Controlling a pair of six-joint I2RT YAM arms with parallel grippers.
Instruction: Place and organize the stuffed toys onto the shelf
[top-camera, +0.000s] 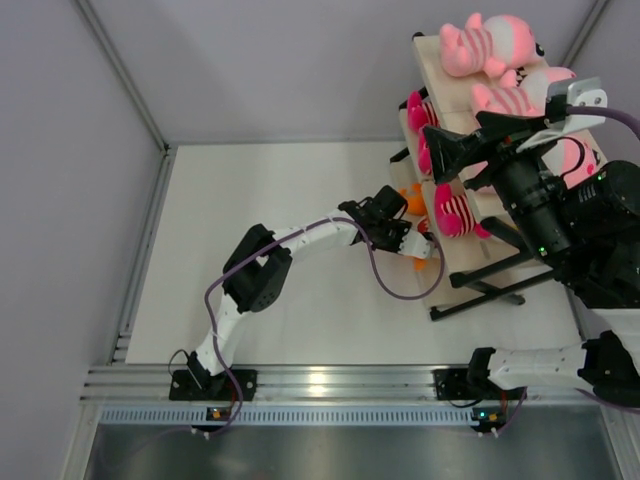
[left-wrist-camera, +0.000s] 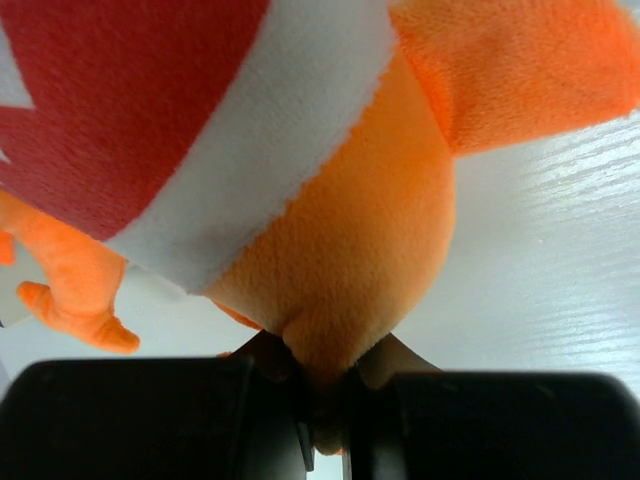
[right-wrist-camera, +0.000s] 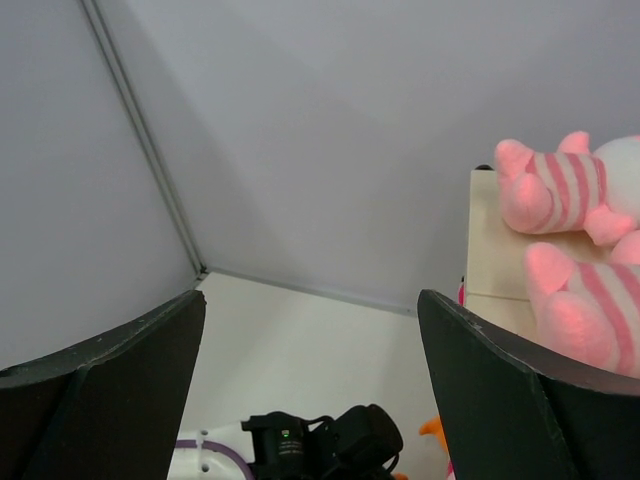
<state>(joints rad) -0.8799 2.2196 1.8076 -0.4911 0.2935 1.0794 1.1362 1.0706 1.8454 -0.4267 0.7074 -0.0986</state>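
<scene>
L end effector (left-wrist-camera: 325, 425), bottom centre of the wrist view: black fingers (left-wrist-camera: 130, 420) pressed together on a small fold at the base of the orange toy (left-wrist-camera: 350, 220). The body rests beyond the pinch. The toy is short fuzzy fleece, rounded and squashy, w/ a red patch and a white band at upper left. The surface behind it at right is pale w/ fine grain; board or counter, can't tell.

Overhead, this end effector (top-camera: 415, 238) sits centre-right at the front edge of the shelf (top-camera: 455, 278), low tier, w/ the orange toy (top-camera: 413, 199) just beside the hot-pink toys (top-camera: 455, 212).

Judgement: the step is setting the toy on the low board. The grip is thin, so move slowly, get the toy's bulk over the board, seat it beside the striped neighbour w/o nudging it, and only then let go. Plush will flop, so lean it against something.

R end effector (right-wrist-camera: 310, 350) has its fingers spread wide and is holding nothing. It hovers over the mid tier at right of the overhead view (top-camera: 440, 158).

Far, upper right: pale-pink toys (top-camera: 482, 45) lie on the top board, plump w/ pink and white stripes. The boards are light wood on a black crossed frame, and the counter (top-camera: 280, 300) is smooth white.
</scene>
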